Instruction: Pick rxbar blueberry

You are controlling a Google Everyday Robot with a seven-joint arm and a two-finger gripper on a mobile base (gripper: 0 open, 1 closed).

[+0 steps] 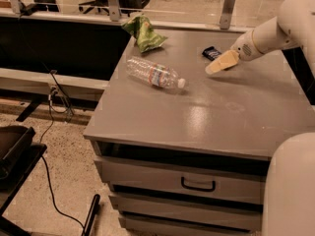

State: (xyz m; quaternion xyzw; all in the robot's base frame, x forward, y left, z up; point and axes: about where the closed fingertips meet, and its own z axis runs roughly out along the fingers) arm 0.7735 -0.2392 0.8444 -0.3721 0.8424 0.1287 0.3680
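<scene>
The rxbar blueberry is a small flat dark navy bar lying near the back right of the grey cabinet top. My gripper has tan fingers and hovers just in front of the bar, a little to its right, pointing down and left. The white arm reaches in from the upper right. The gripper holds nothing. The bar's right end is partly hidden by the fingers.
A clear plastic water bottle lies on its side left of centre. A green chip bag sits at the back left corner. A glass rail runs behind the cabinet. Drawers with a black handle are below. Cables lie on the floor at left.
</scene>
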